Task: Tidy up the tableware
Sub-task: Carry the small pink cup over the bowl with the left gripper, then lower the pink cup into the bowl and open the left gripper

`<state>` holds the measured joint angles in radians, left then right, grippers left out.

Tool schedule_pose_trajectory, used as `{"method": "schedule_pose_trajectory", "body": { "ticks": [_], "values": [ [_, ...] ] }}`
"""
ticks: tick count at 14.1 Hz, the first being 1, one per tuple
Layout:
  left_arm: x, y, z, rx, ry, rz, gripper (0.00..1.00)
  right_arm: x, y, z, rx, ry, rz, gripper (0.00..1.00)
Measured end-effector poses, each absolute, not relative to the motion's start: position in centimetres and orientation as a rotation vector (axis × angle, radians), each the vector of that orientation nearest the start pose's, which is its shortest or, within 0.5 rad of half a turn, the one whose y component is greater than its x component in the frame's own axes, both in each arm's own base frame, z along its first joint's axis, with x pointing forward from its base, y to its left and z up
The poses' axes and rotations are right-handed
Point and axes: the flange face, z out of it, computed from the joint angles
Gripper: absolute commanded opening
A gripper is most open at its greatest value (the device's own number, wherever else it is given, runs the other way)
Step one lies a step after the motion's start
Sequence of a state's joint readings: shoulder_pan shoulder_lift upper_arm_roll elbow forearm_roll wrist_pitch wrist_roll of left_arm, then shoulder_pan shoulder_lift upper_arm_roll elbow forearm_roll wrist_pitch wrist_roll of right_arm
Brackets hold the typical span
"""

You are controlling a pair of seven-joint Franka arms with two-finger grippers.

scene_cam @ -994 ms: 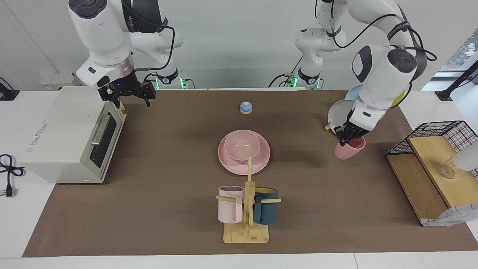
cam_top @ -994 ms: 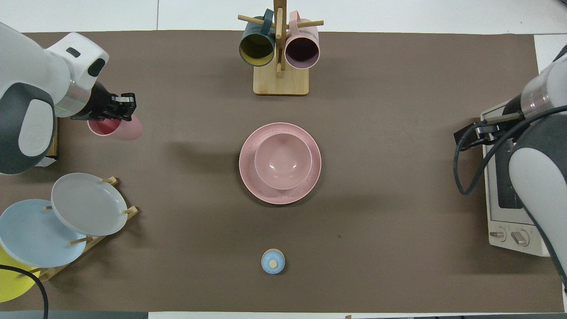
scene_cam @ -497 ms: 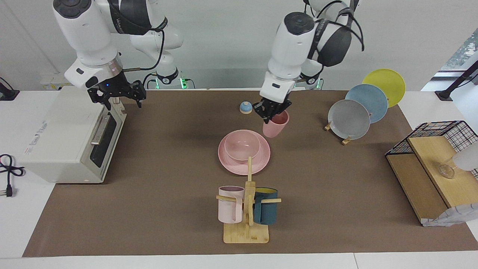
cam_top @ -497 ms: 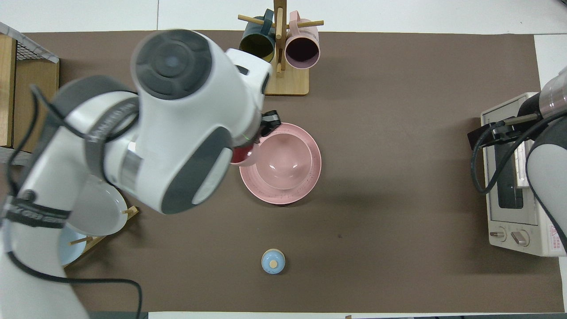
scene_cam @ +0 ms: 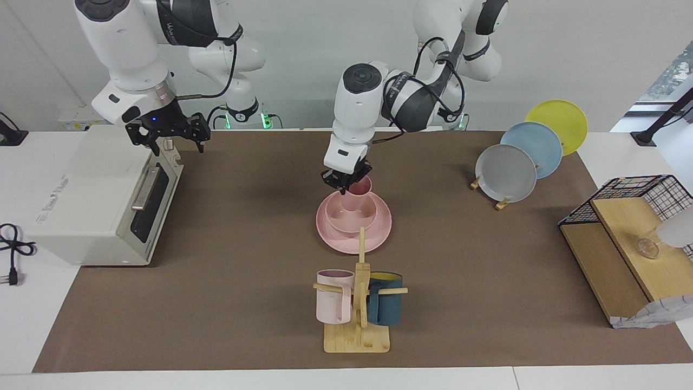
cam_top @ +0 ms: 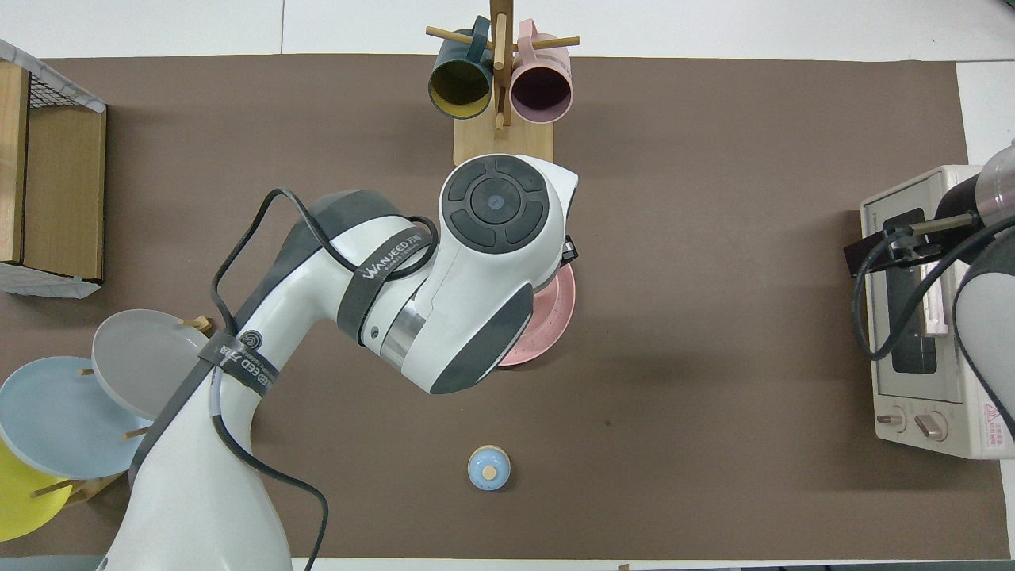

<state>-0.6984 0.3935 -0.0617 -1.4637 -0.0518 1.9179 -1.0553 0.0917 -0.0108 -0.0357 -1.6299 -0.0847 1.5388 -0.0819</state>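
— Two pincers, you ask; where do they stand?

— Your left pincer (scene_cam: 345, 184) is over the middle of the table (scene_cam: 216, 303), clamped on the rim of the cup (scene_cam: 358, 194). You see the cup upright, its lower part still above the bowl (scene_cam: 349, 215). The bowl sits on the plate (scene_cam: 379, 230). From overhead the left arm covers cup and bowl, and you see only an edge of the plate (cam_top: 551, 325).

— And the right one?

— Your right pincer (scene_cam: 169, 136) hangs by the oven (scene_cam: 86, 200), at the right arm's end of the table, fingers spread and empty. That arm waits.

— What else do you have on the table?

— You have a mug stand (scene_cam: 357, 330) farther from the robots than the plate, with a pale mug (scene_cam: 333, 295) and a teal mug (scene_cam: 385, 304) hanging on it. A small blue bell (cam_top: 488, 468) stands nearer to the robots than the plate. A plate rack (scene_cam: 522, 154) holds grey, blue and yellow plates toward the left arm's end, and a wire basket (scene_cam: 628, 195) sits at that end.
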Motion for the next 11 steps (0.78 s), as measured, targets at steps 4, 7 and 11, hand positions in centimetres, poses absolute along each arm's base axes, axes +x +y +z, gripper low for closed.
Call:
{"method": "schedule_pose_trajectory", "body": {
  "ticks": [4, 7, 11],
  "values": [
    [49.4, -47.8, 43.0, -3.173, -0.521, 0.036, 0.00, 54.5, 1.1, 60.1, -3.216, -0.196, 0.132, 1.00],
    [49.4, -48.5, 41.3, -3.163, -0.522, 0.036, 0.00, 54.5, 1.0, 60.1, -3.216, -0.196, 0.132, 1.00],
    [49.0, -48.8, 40.9, -3.151, -0.494, 0.016, 0.00, 54.5, 1.2, 60.1, -3.216, -0.199, 0.131, 1.00]
  ]
}}
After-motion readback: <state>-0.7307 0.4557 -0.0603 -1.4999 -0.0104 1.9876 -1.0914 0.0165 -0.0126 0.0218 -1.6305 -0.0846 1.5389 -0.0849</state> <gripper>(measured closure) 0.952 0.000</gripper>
